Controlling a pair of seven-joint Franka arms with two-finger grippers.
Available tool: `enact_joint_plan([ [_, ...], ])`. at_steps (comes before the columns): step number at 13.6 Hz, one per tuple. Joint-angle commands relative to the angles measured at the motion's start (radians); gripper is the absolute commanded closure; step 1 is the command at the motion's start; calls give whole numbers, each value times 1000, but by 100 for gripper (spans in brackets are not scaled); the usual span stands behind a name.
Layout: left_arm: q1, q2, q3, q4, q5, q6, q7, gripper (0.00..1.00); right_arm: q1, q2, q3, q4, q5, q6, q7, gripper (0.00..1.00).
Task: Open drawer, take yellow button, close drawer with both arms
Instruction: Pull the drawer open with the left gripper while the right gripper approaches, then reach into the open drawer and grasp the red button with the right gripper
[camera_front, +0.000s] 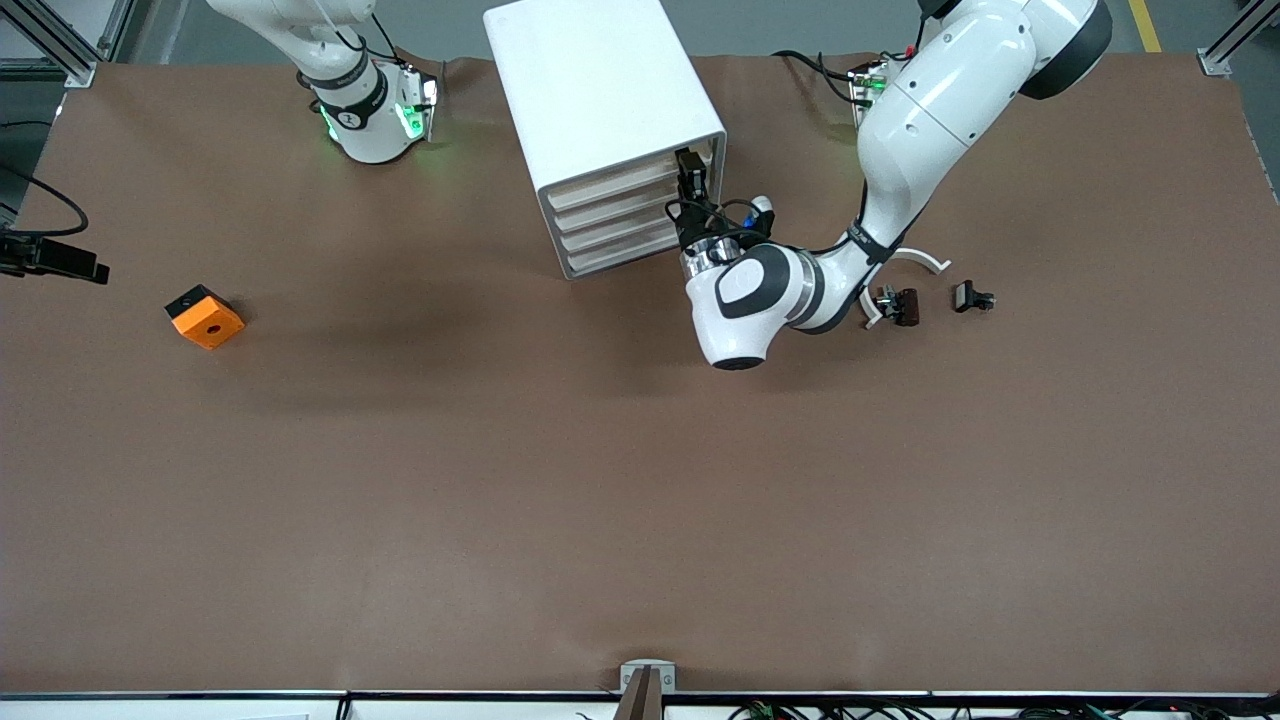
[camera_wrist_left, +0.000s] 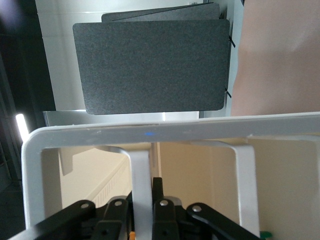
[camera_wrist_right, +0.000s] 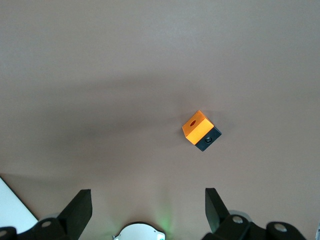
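Nearest, one orange block (camera_front: 204, 317) lay toward the right arm's table end; two small black parts (camera_front: 898, 305) sat by the left arm. Left gripper (camera_wrist_left: 141, 210) had clamped the top drawer (camera_front: 610, 185) handle of four; pulling straight out suits. Right gripper (camera_wrist_right: 147, 212) waited, spread wide. Button unseen.

This place looks like a robotics lab. Two white robot arms (camera_front: 900, 150) are fixed at the edge of a wide brown tabletop (camera_front: 640, 500), with aluminium frame posts (camera_front: 60, 45) at its corners. Loose cables (camera_front: 40, 200) and green status lights (camera_front: 408, 120) also show it.
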Motion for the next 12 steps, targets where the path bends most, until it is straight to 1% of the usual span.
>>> enact_joint_plan([
  [1, 39, -4, 5, 17, -20, -2, -12, 90, 33, 8, 15, 22, 46, -18, 157, 0],
  [2, 52, -4, 5, 20, -20, 0, -12, 90, 38, 7, 15, 22, 79, -18, 237, 0],
  [6, 111, -2, 19, 53, -22, 7, -12, 90, 61, -9, 15, 18, 193, -21, 394, 0],
  [7, 125, -4, 22, 64, -22, 9, -12, 90, 78, -9, 16, 18, 199, -21, 438, 0],
  [10, 145, -4, 42, 104, -20, 9, -12, 90, 188, -41, 16, -5, 201, 12, 599, 0],
  [12, 148, -4, 51, 116, -22, 9, -12, 89, 266, -74, 16, -5, 201, 2, 678, 0],
])
